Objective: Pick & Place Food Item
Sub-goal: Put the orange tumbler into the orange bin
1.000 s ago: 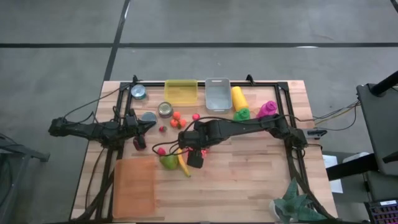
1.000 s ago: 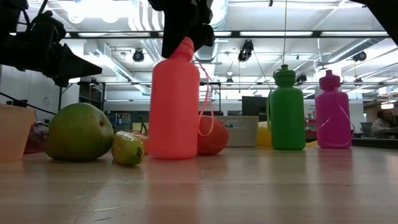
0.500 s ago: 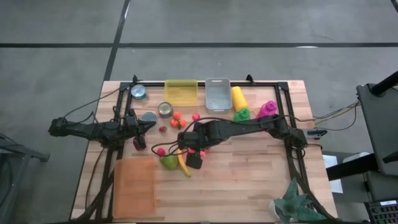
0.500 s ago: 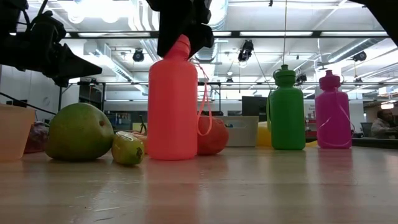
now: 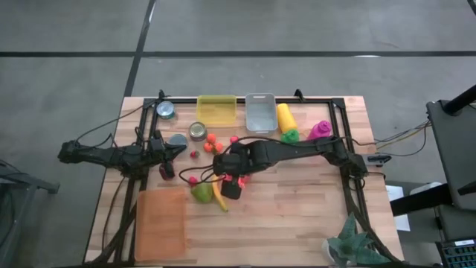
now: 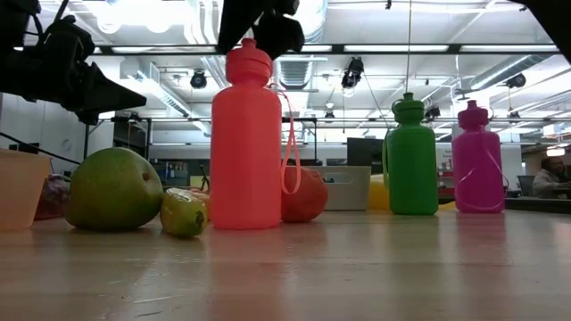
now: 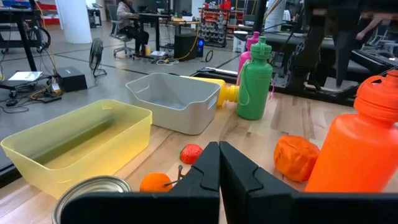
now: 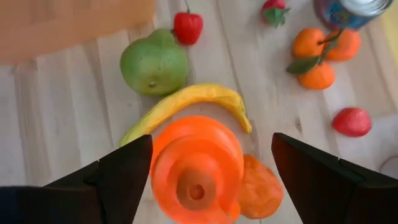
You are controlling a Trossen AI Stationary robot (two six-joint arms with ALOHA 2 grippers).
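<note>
An orange bottle [image 6: 245, 143] stands upright on its base on the table, among the fruit; its round cap shows from above in the right wrist view [image 8: 196, 171]. My right gripper [image 6: 259, 20] is open just above the cap. Its fingers [image 8: 121, 171] stand wide apart on either side of the bottle without touching it. A green pear [image 8: 153, 62], a banana [image 8: 186, 106] and a strawberry [image 8: 188, 26] lie beside the bottle. My left gripper [image 7: 217, 171] is shut and empty, left of the fruit in the high view [image 5: 172, 151].
An orange bin stands near the front left. A yellow bin [image 5: 216, 109] and a grey bin [image 5: 260, 112] stand at the far edge, with two cans [image 5: 197, 131] to their left. A green bottle [image 5: 289, 136], a pink bottle [image 5: 320, 131] and a lying yellow bottle [image 5: 285, 117] stand at the far right. Tangerines [image 8: 323, 56] lie close by.
My right gripper has gone up off the orange bottle's top; the cap, hidden between its fingers before, now shows below it. The bottle leaned a little before and now stands upright on the table.
</note>
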